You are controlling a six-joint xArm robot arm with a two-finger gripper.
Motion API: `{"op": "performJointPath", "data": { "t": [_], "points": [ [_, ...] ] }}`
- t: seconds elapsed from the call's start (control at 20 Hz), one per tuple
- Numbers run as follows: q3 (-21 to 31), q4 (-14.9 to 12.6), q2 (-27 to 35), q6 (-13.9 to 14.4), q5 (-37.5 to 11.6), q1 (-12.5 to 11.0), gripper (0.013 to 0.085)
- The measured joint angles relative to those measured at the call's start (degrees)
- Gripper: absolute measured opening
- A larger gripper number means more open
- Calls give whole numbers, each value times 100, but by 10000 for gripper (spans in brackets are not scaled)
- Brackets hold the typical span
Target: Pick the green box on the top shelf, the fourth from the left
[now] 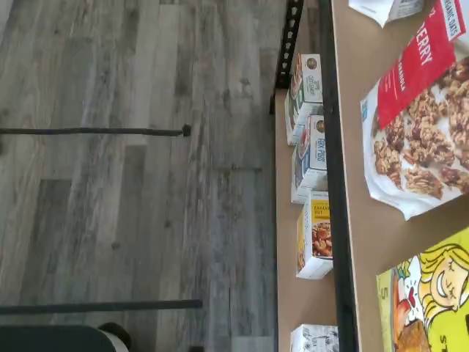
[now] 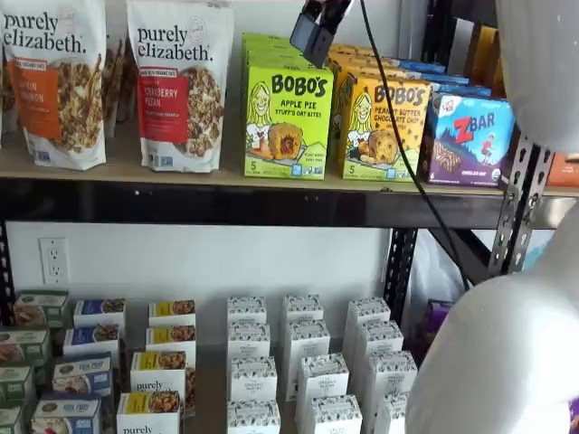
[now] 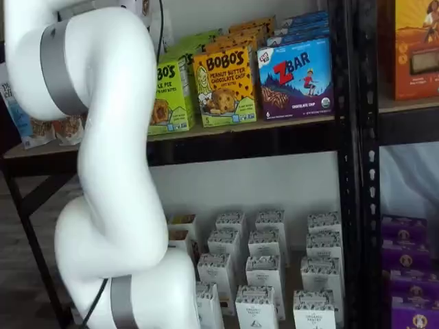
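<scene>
Green box (image 2: 288,122) stands on the top shelf (image 2: 271,201), left of the yellow box (image 2: 384,127). End effector (image 2: 318,32) hangs out in front of the shelf, open-or-closed unclear; move over the box, then descend squarely, straddling its sides.

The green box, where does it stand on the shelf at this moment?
In both shelf views the green box stands upright at the front of the top shelf, between a cranberry pecan granola bag and the yellow-orange Bobo's box.
</scene>
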Motion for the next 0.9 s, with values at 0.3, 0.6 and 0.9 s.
{"op": "performJointPath", "data": {
  "t": [0.3, 0.6, 0.9],
  "points": [
    [-47, 4, 25, 3, 33, -8, 850],
    [-81, -16, 45, 14, 56, 4, 850],
    [-10, -43, 4, 31, -85, 42, 850]
  ]
}}
